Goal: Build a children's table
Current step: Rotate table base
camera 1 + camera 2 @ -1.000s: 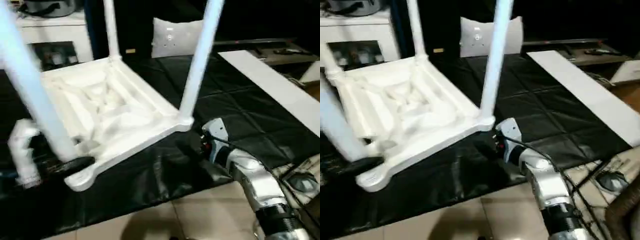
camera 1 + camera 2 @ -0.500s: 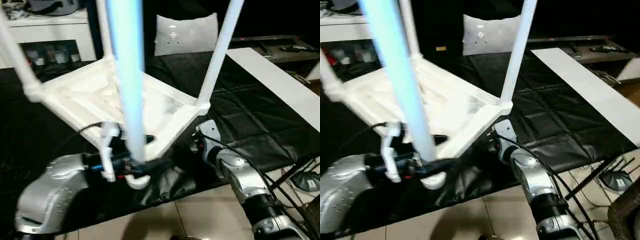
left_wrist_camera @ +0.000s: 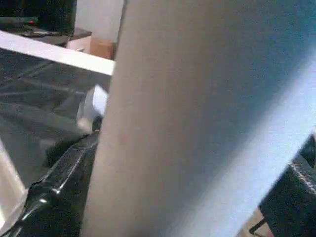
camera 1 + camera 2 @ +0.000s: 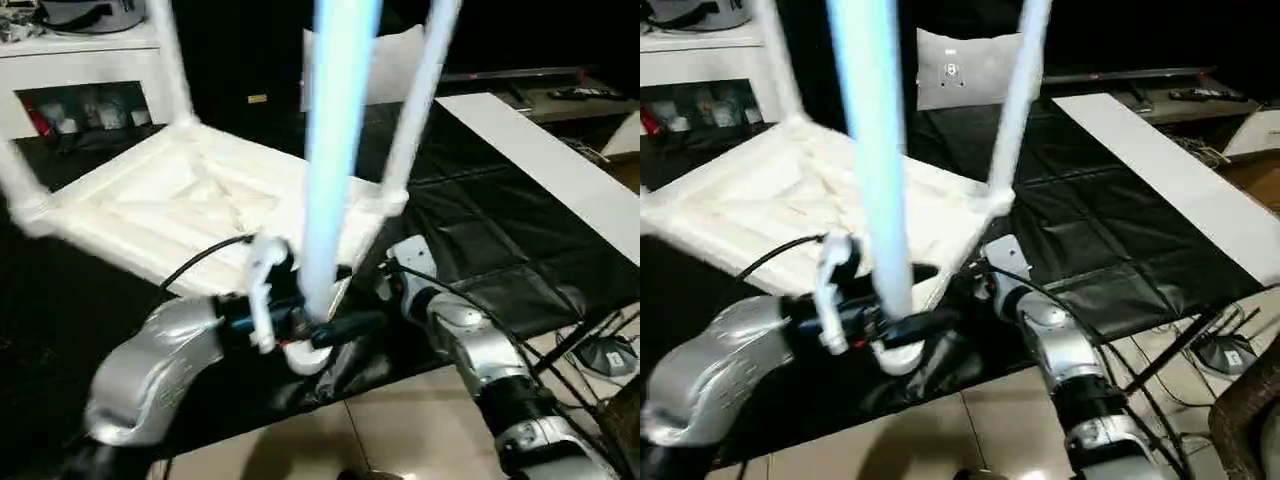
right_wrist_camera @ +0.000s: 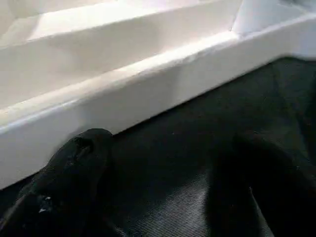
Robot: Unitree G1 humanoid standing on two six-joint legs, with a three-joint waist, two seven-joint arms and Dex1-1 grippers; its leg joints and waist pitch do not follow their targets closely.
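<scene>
Table (image 4: 180,200) now tipped up, near corner off the black mat (image 4: 500,250) vs flat 1 s ago. Left gripper (image 4: 325,325) has come in, fingers round near leg (image 4: 335,150) at its base. Right gripper (image 5: 163,187) now tucked under table's near-right edge.

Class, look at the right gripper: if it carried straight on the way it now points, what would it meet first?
Most likely the white side rim of the upturned table top, which lies just beyond the open right gripper, above the black mat. The depth between them is hard to judge.
</scene>
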